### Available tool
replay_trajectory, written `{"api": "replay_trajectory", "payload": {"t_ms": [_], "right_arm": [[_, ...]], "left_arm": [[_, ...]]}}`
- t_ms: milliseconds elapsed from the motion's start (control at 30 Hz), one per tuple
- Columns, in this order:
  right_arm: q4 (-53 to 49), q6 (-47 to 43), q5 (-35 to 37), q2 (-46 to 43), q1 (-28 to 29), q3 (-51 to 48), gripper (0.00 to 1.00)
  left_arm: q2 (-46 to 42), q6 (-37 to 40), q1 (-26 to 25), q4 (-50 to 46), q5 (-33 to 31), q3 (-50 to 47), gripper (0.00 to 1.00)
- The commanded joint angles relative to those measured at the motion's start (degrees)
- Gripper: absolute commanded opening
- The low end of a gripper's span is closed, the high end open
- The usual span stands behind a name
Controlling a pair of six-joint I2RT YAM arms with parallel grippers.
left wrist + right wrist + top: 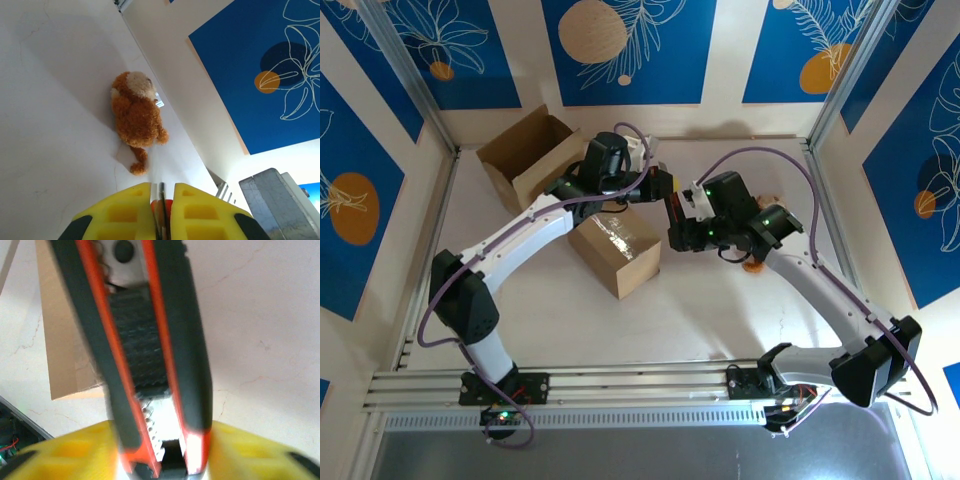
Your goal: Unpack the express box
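The express box (615,250), brown cardboard sealed with clear tape, lies on the table in front of both arms; its side also shows in the right wrist view as the box (65,355). An orange-and-black utility knife (150,340) stands between the yellow fingers (250,450) of my right gripper (160,440); blur hides whether they still press it. My left gripper (162,192) is shut on the knife's thin end (162,210). The two grippers meet above the box's far edge, left gripper (660,190) and right gripper (678,215).
An open, empty-looking cardboard box (525,155) sits at the back left corner. A brown plush monkey (137,117) lies on the table near the right wall, partly under the right arm (755,262). Walls close the table on three sides.
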Motion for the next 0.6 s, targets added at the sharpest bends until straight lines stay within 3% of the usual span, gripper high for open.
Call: {"api": "replay_trajectory", "payload": {"t_ms": [0, 133, 233, 300, 400, 567], "right_arm": [[4.6, -0.2, -8.5, -3.2, -2.7, 3.4, 0.76], [12.3, -0.1, -27.0, -7.8, -13.2, 0.4, 0.97], [23.3, 3.7, -42.4, -10.5, -22.1, -3.9, 1.00], [31.8, 6.9, -48.8, -11.8, -25.1, -6.7, 1.00], [41.3, 9.8, -51.4, -13.3, -24.8, -9.6, 1.00], [47.8, 11.4, -48.5, -13.6, -20.7, -11.9, 0.99]], "left_arm": [[-2.1, 1.9, -0.2, 0.5, 1.0, -0.5, 0.00], [-3.2, 3.3, 0.0, 1.8, 5.7, 2.1, 0.00], [-3.9, 3.6, 0.0, 3.5, 10.0, 5.3, 0.00], [-4.4, 2.7, 0.1, 5.8, 12.3, 6.7, 0.00], [-5.3, 0.1, 0.0, 10.4, 14.9, 7.8, 0.00], [-5.5, -4.9, 0.0, 17.9, 16.2, 8.3, 0.00]]}}
